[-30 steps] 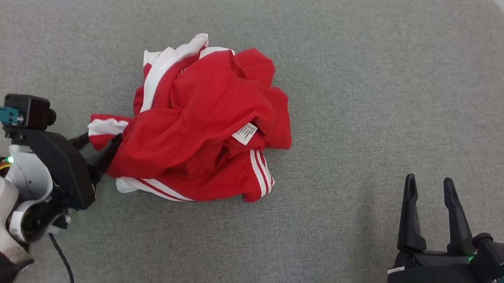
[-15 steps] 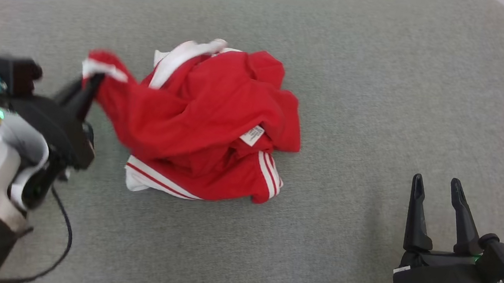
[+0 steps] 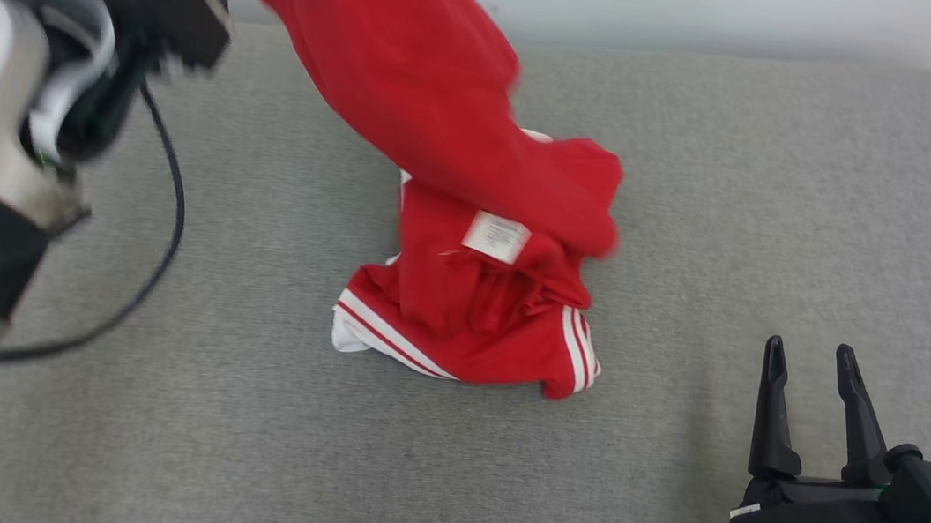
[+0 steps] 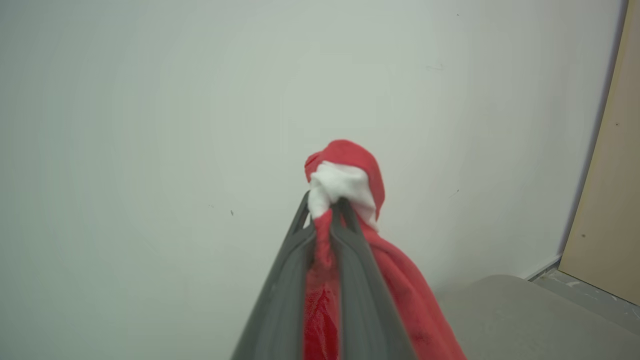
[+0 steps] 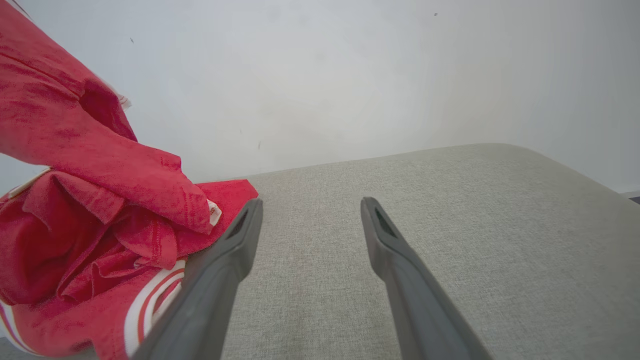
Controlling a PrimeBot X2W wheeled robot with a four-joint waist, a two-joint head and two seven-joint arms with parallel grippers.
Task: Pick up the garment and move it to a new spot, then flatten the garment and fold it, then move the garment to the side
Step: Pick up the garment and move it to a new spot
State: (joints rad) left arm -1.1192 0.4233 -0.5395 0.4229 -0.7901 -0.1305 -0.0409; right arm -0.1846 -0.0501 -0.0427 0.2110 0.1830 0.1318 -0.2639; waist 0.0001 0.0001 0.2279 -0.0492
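One red garment [image 3: 459, 172] with white stripes, half lifted. Long axis slants from raised end at upper left down to bunched lower part resting mid grey cushion [image 3: 748, 199]. One white label [image 3: 497, 236] shows on it. Two grippers: left gripper [image 4: 324, 209] pinched tight on garment's white-edged corner; right gripper [image 3: 809, 357] spread wide, empty, well apart at lower right.

Grey woven upholstered surface [image 3: 705, 193], rounded corner; plain white wall [image 4: 150, 100] behind; beige panel [image 4: 615, 200] beside wall.
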